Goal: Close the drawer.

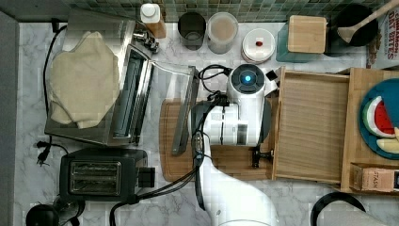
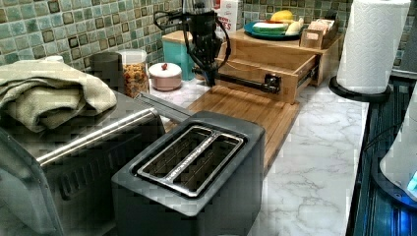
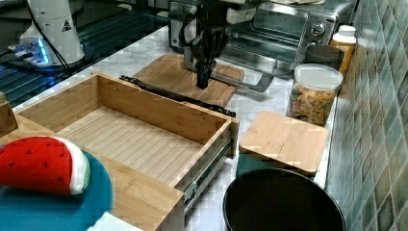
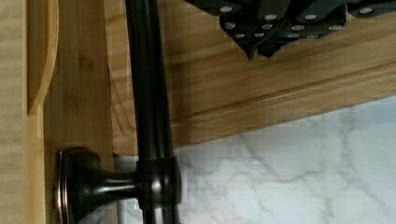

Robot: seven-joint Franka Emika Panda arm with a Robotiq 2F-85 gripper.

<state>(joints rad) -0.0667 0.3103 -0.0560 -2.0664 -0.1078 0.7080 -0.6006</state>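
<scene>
Above cutting board [image 3: 185, 77], pincer [image 3: 202, 83] shut, near open drawer [image 3: 139, 132] handle [image 3: 175, 96].

drawer [image 1: 311, 127] pulled out of box | cutting board [image 1: 174, 150] on top view's left

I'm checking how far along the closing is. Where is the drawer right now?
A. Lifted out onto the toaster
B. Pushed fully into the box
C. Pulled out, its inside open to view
C: the drawer stands pulled out of its wooden box, its slatted floor bare and its side rail exposed.
</scene>
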